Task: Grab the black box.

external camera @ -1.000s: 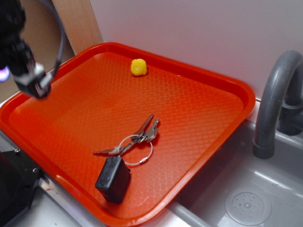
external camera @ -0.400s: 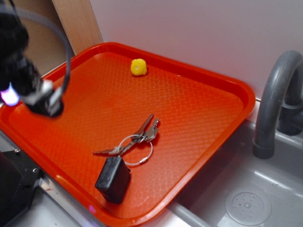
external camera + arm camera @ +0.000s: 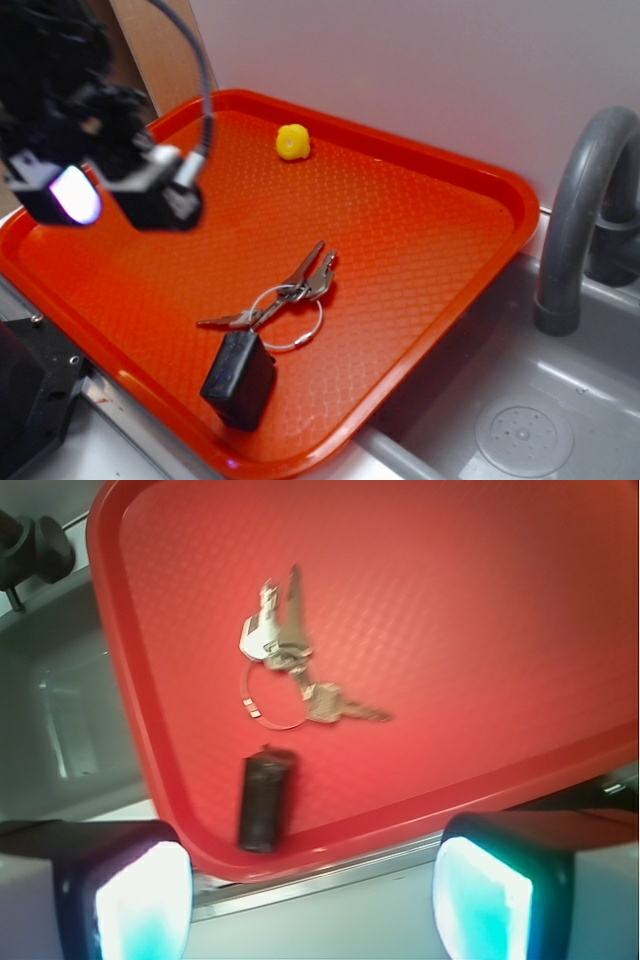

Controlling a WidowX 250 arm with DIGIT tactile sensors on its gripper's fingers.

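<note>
Hovering above the left part of an orange-red tray point(image 3: 440, 190), the robot's gripper point(image 3: 110, 195) hangs clear of the textured surface and holds nothing. In the wrist view its two fingers point(image 3: 125, 890) stand far apart at the lower corners of the picture, pads glowing pale blue-white, with open space between them.

The black box point(image 3: 238, 378) lies flat on the tray near its front rim, a small matte block with rounded edges, well apart from the gripper. It sits at the end of a bunch of silver keys point(image 3: 290, 290) on a wire ring point(image 3: 290, 318); the ring touches or overlaps the box's upper end, though whether the two are joined cannot be told. In the wrist view the box point(image 3: 266, 798) appears between the fingers and beyond them, close to the tray's edge.

A small yellow object point(image 3: 292, 142) rests near the tray's back rim, far from the keys. To the right of the tray are a grey sink basin point(image 3: 520, 420) and a curved grey faucet point(image 3: 585, 200).

No brand, label or writing can be read on the box, the keys or the tray; the wrist view is too blurred to show any stamping on the keys.
</note>
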